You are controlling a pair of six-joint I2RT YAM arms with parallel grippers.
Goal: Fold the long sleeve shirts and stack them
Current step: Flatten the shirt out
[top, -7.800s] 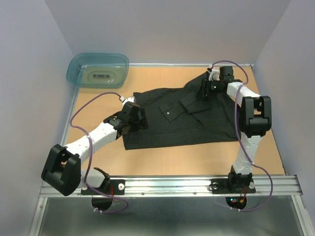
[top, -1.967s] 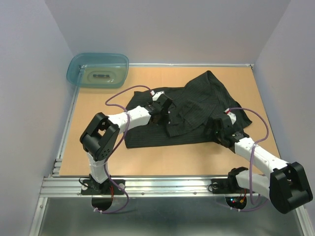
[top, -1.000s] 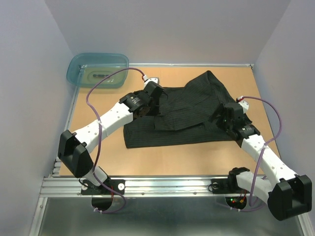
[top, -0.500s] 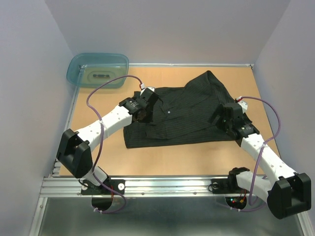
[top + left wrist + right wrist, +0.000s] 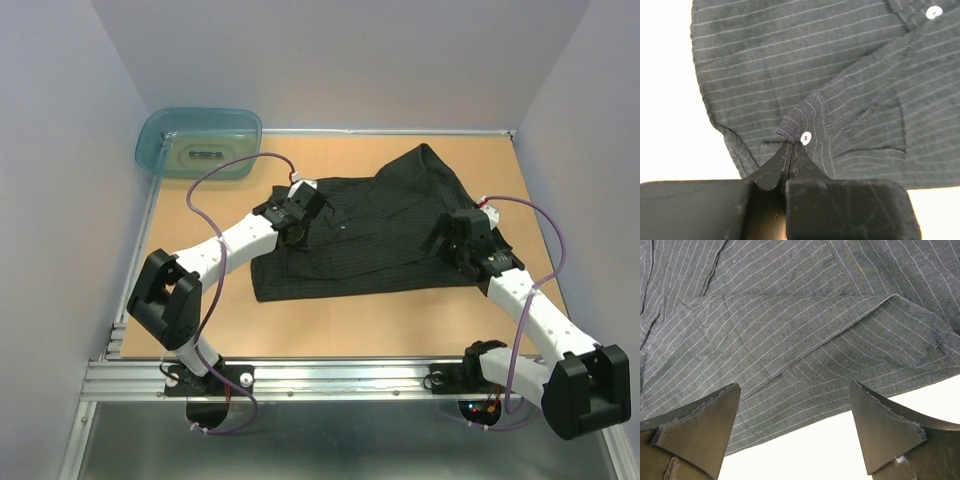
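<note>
The long sleeve shirt (image 5: pixel 385 225), black with thin pinstripes, lies spread across the middle of the table. My left gripper (image 5: pixel 296 232) is over its left part. In the left wrist view this gripper (image 5: pixel 791 145) is shut on a raised fold of the shirt (image 5: pixel 790 60), right beside a pale button (image 5: pixel 805 138). My right gripper (image 5: pixel 447 241) hovers at the shirt's right edge. In the right wrist view it (image 5: pixel 794 386) stands wide open above the hem of the shirt (image 5: pixel 790 325), with nothing between its fingers.
A translucent teal tub (image 5: pixel 200 142) stands at the back left corner. Walls close in the table on the left, right and back. A metal rail (image 5: pixel 340 378) with both arm bases runs along the near edge.
My left gripper has closed on a fold of the shirt. The right gripper has moved toward the near side and opened wider.
</note>
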